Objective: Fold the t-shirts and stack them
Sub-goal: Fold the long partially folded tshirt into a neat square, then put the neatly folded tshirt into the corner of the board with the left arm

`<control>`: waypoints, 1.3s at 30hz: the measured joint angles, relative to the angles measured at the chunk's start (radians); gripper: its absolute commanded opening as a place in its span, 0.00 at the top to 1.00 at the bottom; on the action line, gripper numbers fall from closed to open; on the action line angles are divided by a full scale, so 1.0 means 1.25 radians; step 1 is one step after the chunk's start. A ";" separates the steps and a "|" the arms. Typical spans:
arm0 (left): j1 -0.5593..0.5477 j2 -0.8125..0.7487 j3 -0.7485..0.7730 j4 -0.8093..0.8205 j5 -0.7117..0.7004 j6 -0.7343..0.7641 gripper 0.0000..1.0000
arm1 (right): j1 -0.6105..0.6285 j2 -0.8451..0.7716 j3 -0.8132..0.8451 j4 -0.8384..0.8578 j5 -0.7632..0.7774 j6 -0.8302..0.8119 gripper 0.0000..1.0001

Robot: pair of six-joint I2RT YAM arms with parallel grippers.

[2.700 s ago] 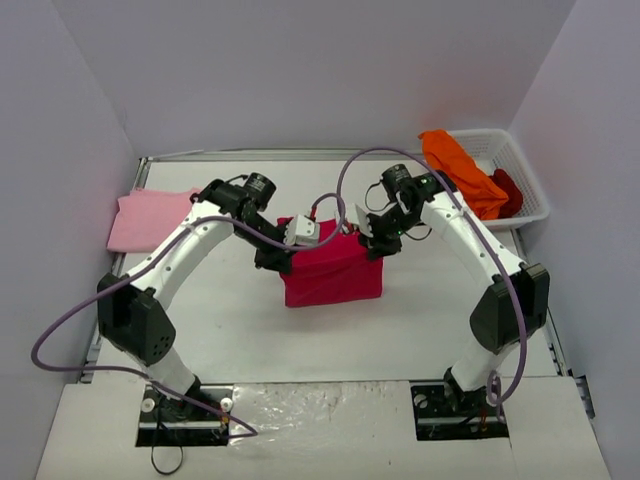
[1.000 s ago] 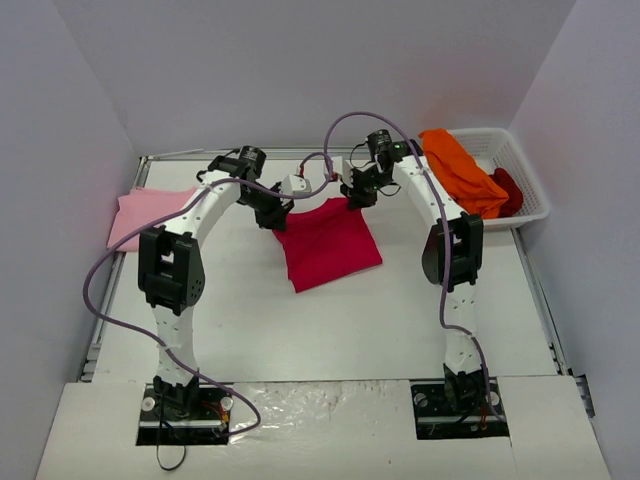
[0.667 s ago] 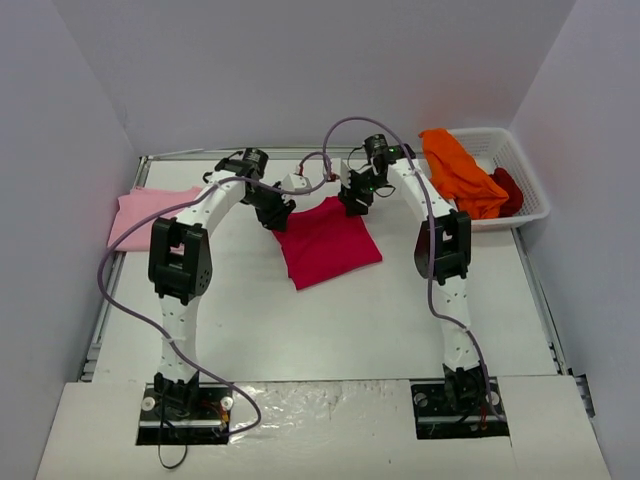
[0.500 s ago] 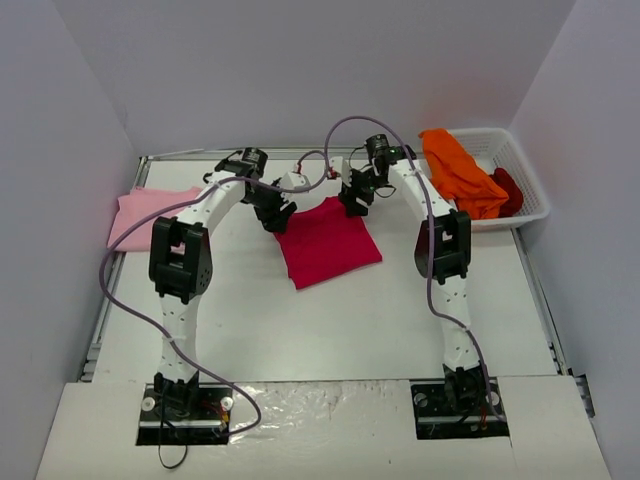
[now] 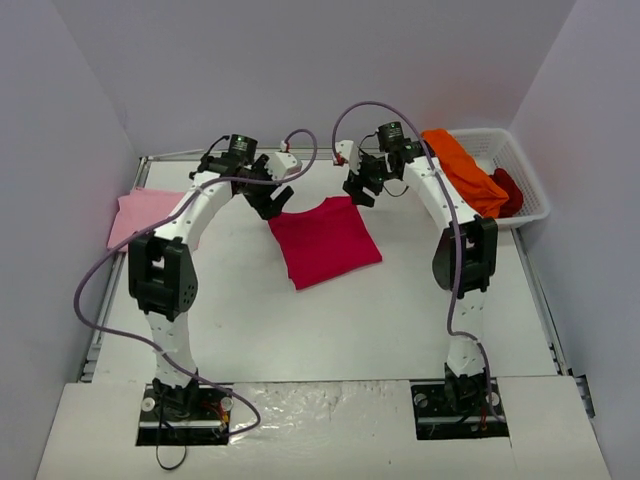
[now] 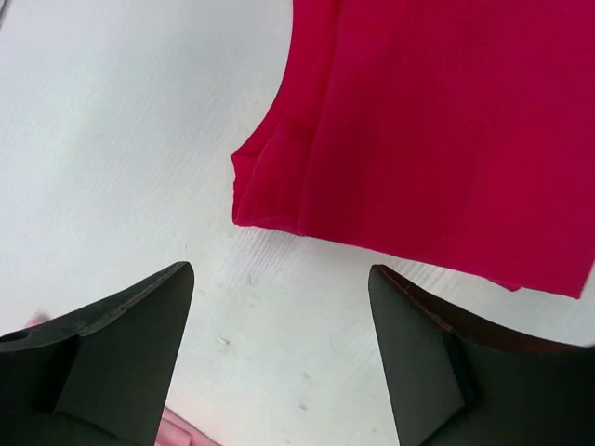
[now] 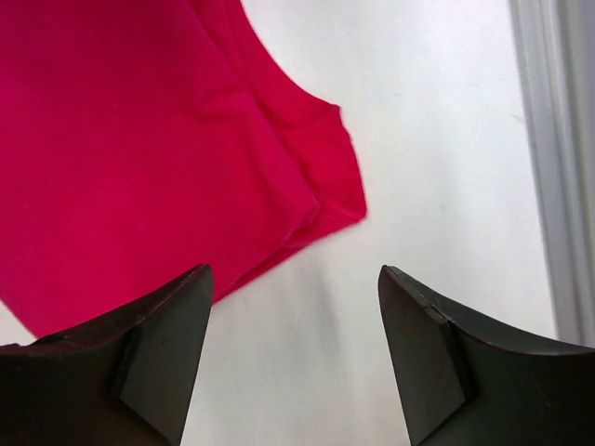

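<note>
Both grippers let go and lifted since a second ago. The left gripper (image 5: 272, 197) and right gripper (image 5: 357, 190) now hang open over the 2 far corners of the folded crimson t-shirt (image 5: 325, 242), which lies flat on the table (image 5: 400, 320). A pink t-shirt (image 5: 140, 216) sits well left of it and an orange t-shirt (image 5: 458, 172) to its right.

Robot lab cell, white walls (image 5: 300, 70) round a table (image 5: 330, 320), left arm (image 5: 160, 275), right arm (image 5: 462, 255) bolted on
</note>
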 measured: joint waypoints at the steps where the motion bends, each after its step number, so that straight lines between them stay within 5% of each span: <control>1: 0.000 -0.020 -0.015 0.007 -0.003 -0.012 0.23 | 0.000 -0.027 -0.016 0.006 0.011 0.006 0.33; 8: 0.002 -0.127 -0.105 0.035 -0.052 -0.153 0.03 | 0.042 -0.179 -0.144 0.037 0.207 0.111 0.29; 11: 0.011 -0.146 -0.151 0.051 -0.060 -0.214 0.06 | 0.105 -0.228 -0.241 0.082 0.342 0.156 0.21; 18: 0.081 -0.168 -0.261 0.060 0.006 -0.315 0.06 | 0.290 -0.363 -0.518 0.185 0.537 0.205 0.22; 25: 0.218 -0.168 -0.266 0.081 0.099 -0.389 0.06 | 0.415 -0.364 -0.572 0.282 0.682 0.243 0.22; 39: 0.294 -0.177 -0.333 0.134 0.099 -0.483 0.06 | 0.560 -0.240 -0.566 0.329 0.743 0.297 0.22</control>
